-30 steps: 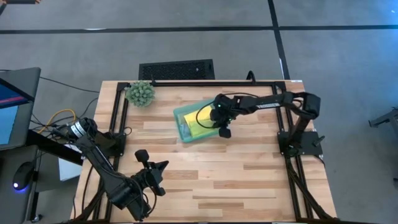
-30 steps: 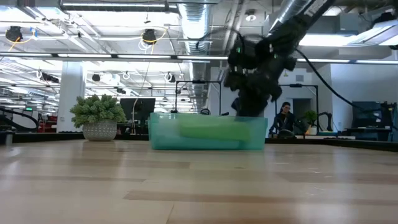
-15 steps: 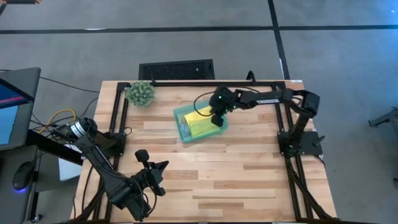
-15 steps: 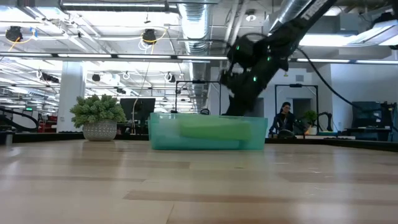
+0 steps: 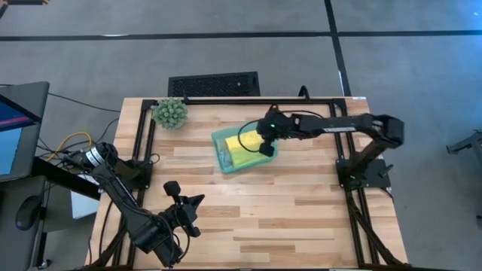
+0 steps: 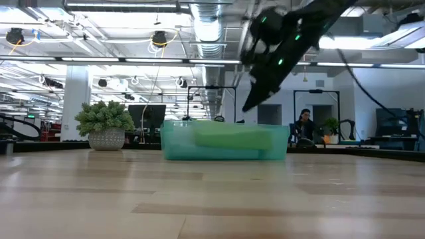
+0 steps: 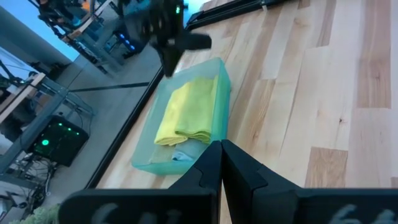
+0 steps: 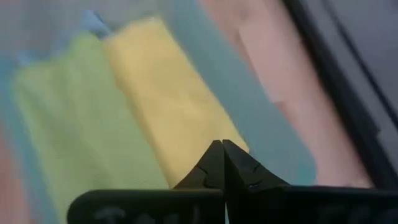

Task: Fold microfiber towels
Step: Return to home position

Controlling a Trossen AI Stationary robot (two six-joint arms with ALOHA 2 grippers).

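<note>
A teal tray (image 5: 219, 159) stands at the table's far middle. In it, folded towels lie side by side: a yellow one (image 8: 163, 102), a lime green one (image 8: 65, 127), and a strip of light blue (image 7: 184, 155) at the tray's left end. My right gripper (image 5: 265, 149) hangs shut above the tray's right rim (image 8: 261, 118), clear of the towels; the low view shows the right gripper (image 6: 251, 105) slanting down over the tray (image 6: 224, 151). My left gripper (image 5: 184, 202) waits shut over the near left of the table.
A spiky green plant ball (image 5: 170, 113) in a pot sits at the far left corner. A black grille (image 5: 214, 83) lies just beyond the far edge. Bare wood spans the table's middle and near right (image 5: 301, 218).
My right gripper has risen out of the tray and tipped from pointing steeply down to a shallower slant, ending above the tray's right rim. The towels lie as they did.
</note>
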